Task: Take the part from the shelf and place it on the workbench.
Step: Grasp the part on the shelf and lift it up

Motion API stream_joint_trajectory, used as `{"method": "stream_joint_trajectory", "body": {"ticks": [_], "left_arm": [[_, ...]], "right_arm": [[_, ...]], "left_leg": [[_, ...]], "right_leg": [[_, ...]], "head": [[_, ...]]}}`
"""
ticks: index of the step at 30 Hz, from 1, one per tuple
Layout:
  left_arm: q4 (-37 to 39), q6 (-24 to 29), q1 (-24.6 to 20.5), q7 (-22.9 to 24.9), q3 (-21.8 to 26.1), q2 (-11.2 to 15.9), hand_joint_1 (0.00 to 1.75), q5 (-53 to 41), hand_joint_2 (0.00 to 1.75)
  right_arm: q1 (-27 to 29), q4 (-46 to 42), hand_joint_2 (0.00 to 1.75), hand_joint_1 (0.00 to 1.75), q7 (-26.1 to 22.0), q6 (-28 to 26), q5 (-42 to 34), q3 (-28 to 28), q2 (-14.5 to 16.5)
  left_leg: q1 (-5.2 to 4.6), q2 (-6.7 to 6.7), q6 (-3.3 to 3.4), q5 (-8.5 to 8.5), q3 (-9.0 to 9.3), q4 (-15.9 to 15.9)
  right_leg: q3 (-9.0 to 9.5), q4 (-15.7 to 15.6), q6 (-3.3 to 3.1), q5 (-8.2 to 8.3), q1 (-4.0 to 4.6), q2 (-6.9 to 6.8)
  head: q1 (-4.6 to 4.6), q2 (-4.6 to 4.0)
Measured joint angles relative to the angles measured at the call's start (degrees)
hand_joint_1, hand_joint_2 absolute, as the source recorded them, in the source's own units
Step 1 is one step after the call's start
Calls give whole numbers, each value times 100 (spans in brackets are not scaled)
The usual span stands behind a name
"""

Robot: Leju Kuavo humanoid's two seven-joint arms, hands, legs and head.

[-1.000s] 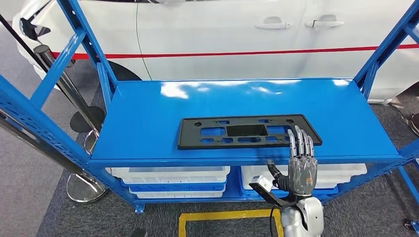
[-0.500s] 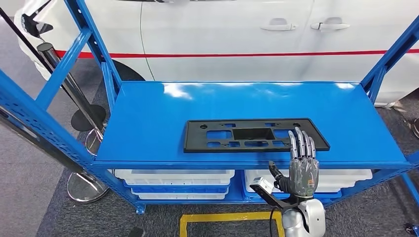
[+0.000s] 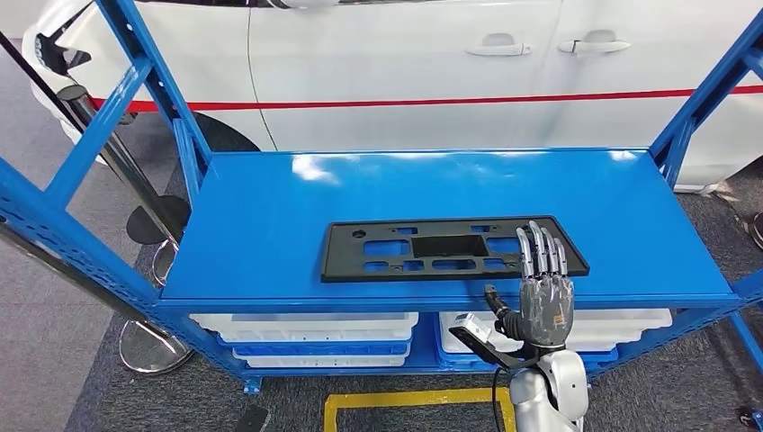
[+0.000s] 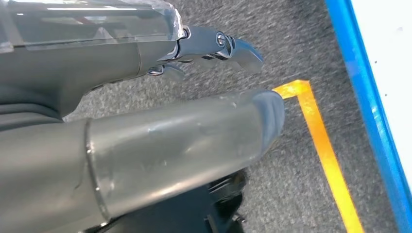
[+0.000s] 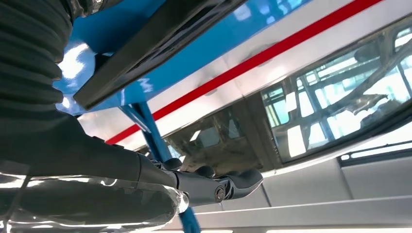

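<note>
- The part lies flat on the shelf, centre frame.
- Bins sit beneath.
- A car stands behind, upper frame.

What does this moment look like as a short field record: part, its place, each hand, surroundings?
part: flat black plastic panel with cut-outs
place: lying flat on the blue shelf, near its front edge
right hand: raised at the shelf's front edge, fingers straight and apart, tips over the panel's right end, nothing gripped
left hand: hanging over grey carpet, holding nothing
below: white bins
behind: white car with red stripe
</note>
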Motion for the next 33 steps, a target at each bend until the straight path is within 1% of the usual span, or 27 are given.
{"method": "stream_joint_trajectory", "body": {"ticks": [2,3,4,5,6,8,9,10,11,12,13,14,15,16,18,20,21,22,24,25,26,27,28,29,30,31,33], "left_arm": [[0,25,-10,13,-4,-2,0,-1,0],[0,36,-8,17,-7,-4,0,-1,0],[0,45,-9,18,-8,-6,0,-1,0],[0,52,-15,18,-10,-10,0,0,0],[0,59,-25,17,-12,-15,0,1,0],[0,69,-40,19,-16,-22,0,1,0],[0,74,-43,21,-17,-25,0,2,0],[0,77,-46,24,-18,-25,0,3,0],[0,80,-48,27,-20,-27,0,3,0],[0,79,-51,28,-25,-31,0,3,0],[0,74,-55,27,-34,-36,0,1,0],[0,67,-63,26,-45,-40,0,-3,0],[0,59,-72,24,-56,-44,0,-9,0],[0,55,-80,25,-66,-45,0,-11,0],[0,53,-91,32,-75,-47,0,-1,0],[-1,59,-98,35,-78,-50,0,21,0],[-2,63,-105,34,-79,-51,0,28,0],[-2,67,-109,31,-79,-51,0,31,0],[-2,74,-108,24,-80,-51,0,37,0],[-2,81,-102,20,-81,-51,0,42,0],[-2,91,-97,16,-80,-51,0,49,0],[-2,104,-95,10,-80,-51,0,59,0],[-2,116,-99,3,-80,-51,0,70,0],[-3,128,-108,-5,-80,-50,0,82,0],[-3,136,-120,-14,-80,-49,0,92,0],[-4,138,-130,-22,-81,-48,0,98,0],[-4,123,-131,-47,-84,-46,0,91,0]], "right_arm": [[-19,55,175,0,29,-1,84,18,-8],[-22,75,175,0,39,-1,109,27,-12],[-28,93,175,0,47,-2,122,33,-17],[-37,107,175,0,52,-2,134,36,-22],[-44,120,175,0,56,-2,141,37,-30],[-49,154,175,0,64,-1,149,38,-42],[-48,178,175,0,75,-1,158,40,-52],[-49,205,175,0,93,0,174,49,-63],[-54,231,175,0,116,1,197,66,-78],[-63,256,175,0,146,0,229,92,-93],[-77,279,175,0,180,-1,258,130,-108],[-92,307,175,0,216,-1,292,177,-124],[-105,334,175,0,252,-1,325,226,-137],[-113,364,175,0,285,0,352,275,-151],[-116,423,175,0,353,0,411,357,-173],[-118,473,175,0,426,-1,474,444,-190],[-120,493,175,0,455,-1,502,493,-197],[-121,513,175,0,479,-2,528,542,-202],[-117,561,175,0,525,-1,570,614,-217],[-112,590,175,0,556,-1,593,646,-230],[-109,617,175,0,585,0,614,680,-244],[-107,643,175,0,610,0,632,720,-260],[-107,662,175,0,622,-1,645,756,-272],[-108,676,175,0,632,-1,652,790,-281],[-110,687,175,0,640,-2,654,818,-290],[-111,698,175,0,648,-2,656,843,-298],[-113,716,175,0,657,-2,658,885,-310]], "left_leg": [[-14,-7,42,-23,23,-95],[-2,-7,70,-10,26,-108],[9,-5,102,1,36,-131],[22,-3,139,13,46,-155],[30,1,171,21,55,-172],[24,5,204,15,54,-174],[21,6,206,12,55,-173],[20,6,207,8,58,-172],[20,3,203,3,64,-169],[21,0,195,-4,76,-166],[21,-2,181,-15,87,-163],[12,-4,161,-24,89,-157],[3,-5,137,-28,83,-151],[-5,-5,112,-29,74,-148],[-9,-3,54,-27,68,-153],[9,1,-8,-109,45,-67],[17,3,-37,-225,-27,106],[24,4,-59,-389,-155,397],[26,5,-87,-710,-496,1127],[26,5,-91,-765,-612,1367],[26,5,-87,-709,-633,1403],[25,5,-71,-557,-550,1224],[22,5,-42,-346,-379,867],[14,5,-8,-182,-195,481],[2,3,22,-77,-42,155],[-13,1,45,-35,50,-46],[-33,-4,78,-55,88,-154]], "right_leg": [[-19,-1,52,5,15,-2],[-21,-1,80,-4,10,-2],[-39,50,106,-51,5,-3],[-98,188,132,-145,-2,-3],[-215,440,155,-291,-13,-3],[-587,1167,192,-608,-23,-5],[-747,1452,205,-679,-28,-6],[-827,1562,212,-643,-31,-6],[-799,1455,213,-501,-36,-7],[-674,1159,207,-286,-39,-9],[-502,767,192,-84,-41,-11],[-343,415,174,54,-28,-13],[-237,168,152,128,-17,-11],[-191,44,132,137,-6,-7],[-194,16,82,134,5,6],[-174,-16,10,149,-6,4],[-162,-33,-30,157,-15,-3],[-154,-42,-59,159,-18,-11],[-153,-42,-92,154,-6,-21],[-151,-39,-95,152,1,-22],[-149,-35,-99,149,8,-19],[-143,-30,-99,146,14,-14],[-134,-24,-98,140,20,-8],[-128,-19,-92,133,31,-4],[-130,-10,-78,126,43,-1],[-135,-5,-57,123,50,-2],[-145,-12,4,121,50,-5]], "head": [[1,0],[1,0],[1,0],[2,0],[2,0],[3,0],[3,0],[3,0],[3,0],[3,0],[3,0],[3,0],[2,0],[2,0],[1,0],[-1,0],[-2,0],[-4,0],[-5,0],[-5,0],[-5,0],[-5,0],[-5,0],[-5,0],[-5,0],[-4,0],[-4,0]]}}
